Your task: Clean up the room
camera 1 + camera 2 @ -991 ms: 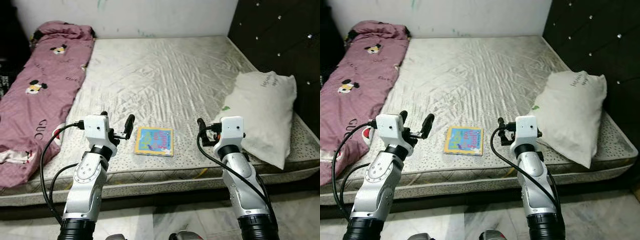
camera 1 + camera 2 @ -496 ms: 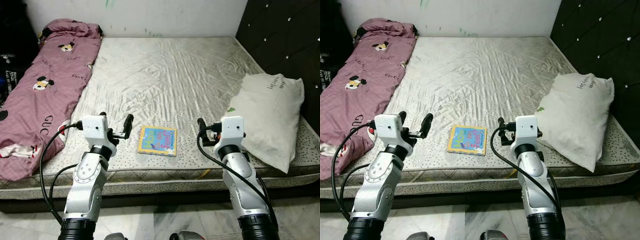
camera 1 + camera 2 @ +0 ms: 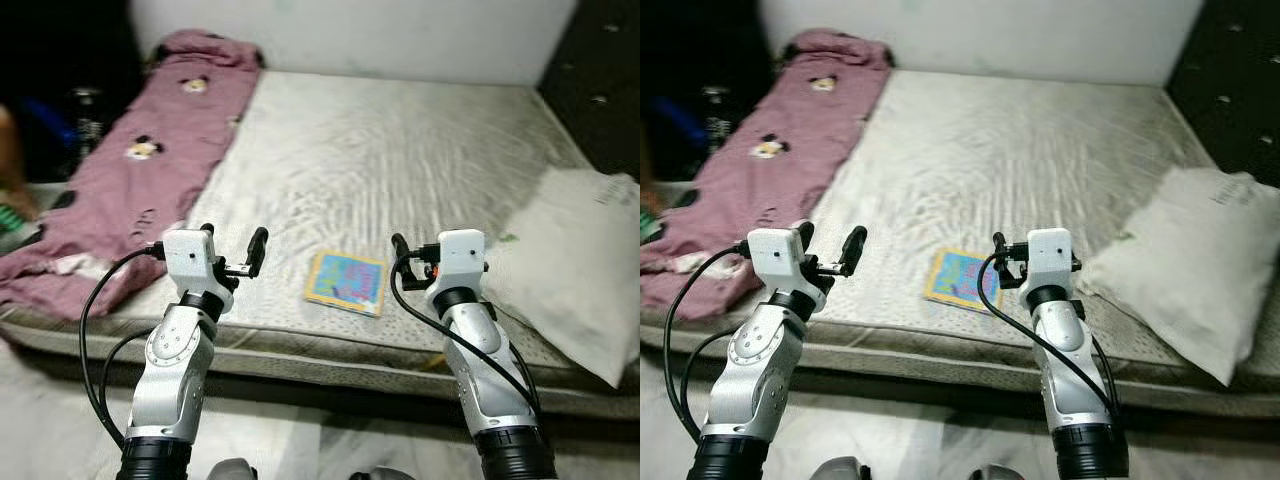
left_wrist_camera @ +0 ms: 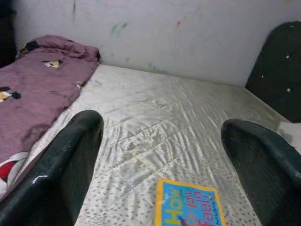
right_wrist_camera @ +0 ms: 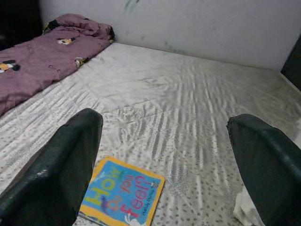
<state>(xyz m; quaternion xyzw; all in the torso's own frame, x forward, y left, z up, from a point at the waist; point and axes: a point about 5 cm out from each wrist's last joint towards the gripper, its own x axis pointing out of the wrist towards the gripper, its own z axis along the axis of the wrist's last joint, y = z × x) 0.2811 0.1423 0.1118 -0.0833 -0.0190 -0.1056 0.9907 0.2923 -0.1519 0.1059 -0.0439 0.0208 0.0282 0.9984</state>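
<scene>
A small colourful picture book [image 3: 346,282] lies flat near the front edge of the bare mattress [image 3: 400,150]. My left gripper [image 3: 233,242] hovers over the front edge, left of the book and open with nothing between its fingers. My right gripper [image 5: 164,127] is held just right of the book, also open and empty. In the left wrist view the book [image 4: 188,209] sits low between the two black fingers [image 4: 70,160]. In the right wrist view the book [image 5: 122,194] lies beside one finger [image 5: 61,165].
A crumpled pink cartoon-print blanket [image 3: 150,150] runs along the mattress's left side. A white pillow [image 3: 575,270] lies at the right, against the dark padded headboard [image 3: 600,60]. Dark blurred clutter [image 3: 60,120] stands on the floor at left. Pale tiled floor [image 3: 300,450] lies below.
The whole picture has slid right and blurred, so the camera has turned left. Both arms hold the same pose, and the book lies where it was.
</scene>
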